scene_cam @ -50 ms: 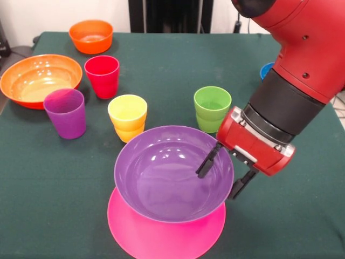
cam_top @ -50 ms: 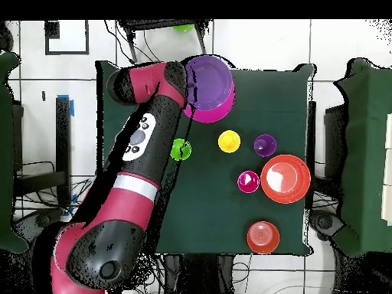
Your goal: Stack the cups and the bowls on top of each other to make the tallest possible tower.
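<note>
A purple bowl (scene_cam @ -50 ms: 161, 175) (cam_top @ -50 ms: 210, 83) sits right way up on the upturned pink bowl (scene_cam @ -50 ms: 161, 240) (cam_top @ -50 ms: 205, 117) at the table's front edge, a low tower. My gripper (scene_cam @ -50 ms: 224, 172) (cam_top @ -50 ms: 191, 90) is open and straddles the purple bowl's right rim, one finger inside, one outside. The green cup (scene_cam @ -50 ms: 212, 108) (cam_top @ -50 ms: 181, 149) stands just behind the gripper. Further left stand the yellow cup (scene_cam @ -50 ms: 128, 116) (cam_top @ -50 ms: 229, 142), purple cup (scene_cam @ -50 ms: 66, 112) (cam_top @ -50 ms: 265, 145) and red cup (scene_cam @ -50 ms: 102, 75) (cam_top @ -50 ms: 248, 181), all upright.
A large orange bowl (scene_cam @ -50 ms: 40, 80) (cam_top @ -50 ms: 285, 178) rests at the left edge and a small orange bowl (scene_cam @ -50 ms: 91, 35) (cam_top @ -50 ms: 262, 236) at the far left corner. A blue bowl (scene_cam @ -50 ms: 266, 70) peeks out behind my arm on the right.
</note>
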Controlling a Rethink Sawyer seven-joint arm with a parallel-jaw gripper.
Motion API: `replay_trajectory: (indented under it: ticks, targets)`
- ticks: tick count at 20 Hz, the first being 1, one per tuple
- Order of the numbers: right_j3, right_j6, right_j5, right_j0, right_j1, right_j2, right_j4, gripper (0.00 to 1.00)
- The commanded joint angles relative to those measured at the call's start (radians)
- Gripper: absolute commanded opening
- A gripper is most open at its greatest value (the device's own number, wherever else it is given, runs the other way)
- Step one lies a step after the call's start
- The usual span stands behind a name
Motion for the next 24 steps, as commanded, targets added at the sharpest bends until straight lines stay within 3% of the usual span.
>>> replay_trajectory:
  ticks: [1,8,24]
  targets:
    - [0.108,0.13,-0.009,0.003,-0.039,0.139,0.014,1.0]
    - [0.171,0.091,-0.019,0.01,-0.101,0.181,0.012,1.0]
    - [0.254,0.091,-0.038,0.016,-0.158,0.237,0.004,1.0]
